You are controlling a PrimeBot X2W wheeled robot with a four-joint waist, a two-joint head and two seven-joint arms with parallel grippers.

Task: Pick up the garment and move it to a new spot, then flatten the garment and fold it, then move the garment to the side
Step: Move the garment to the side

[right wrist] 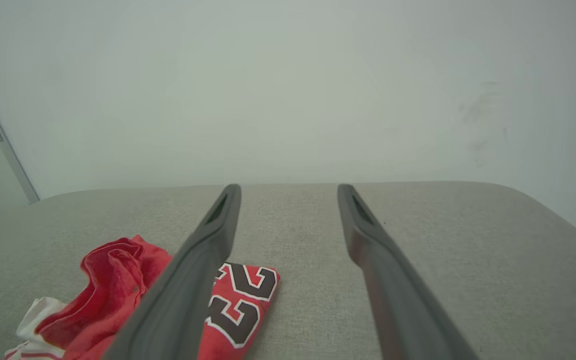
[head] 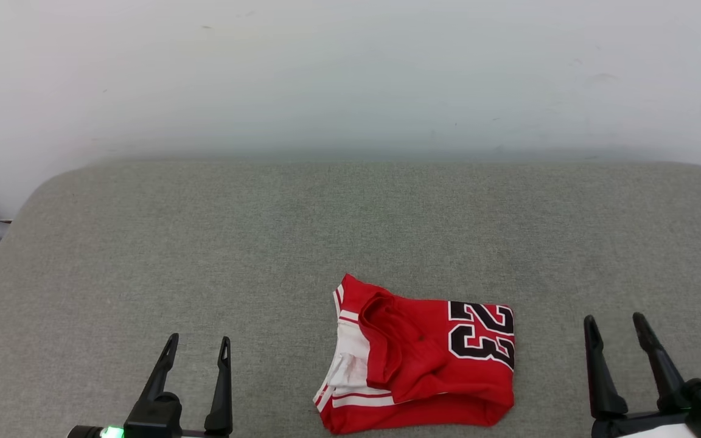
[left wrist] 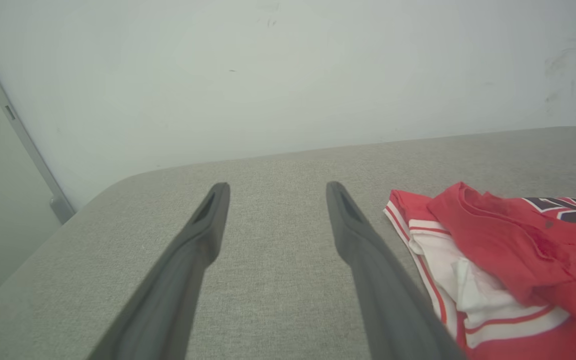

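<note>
The left claw (head: pixel 199 338) and right claw (head: pixel 614 318) hung released at the near edge, fingers spread and touching nothing. Between them, nearer the right claw, the garment (head: pixel 423 365) lay bunched on the grey counter (head: pixel 265 243). It was red, with a white sleeve and red-and-white striped trim on its left side. On its right part a black, white-edged "23" (head: pixel 482 336) read sideways. Beyond the counter stood a pale, scuffed wall (head: pixel 350 79).

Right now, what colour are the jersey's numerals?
Black with white outline on the red jersey; clearest in head view.
</note>
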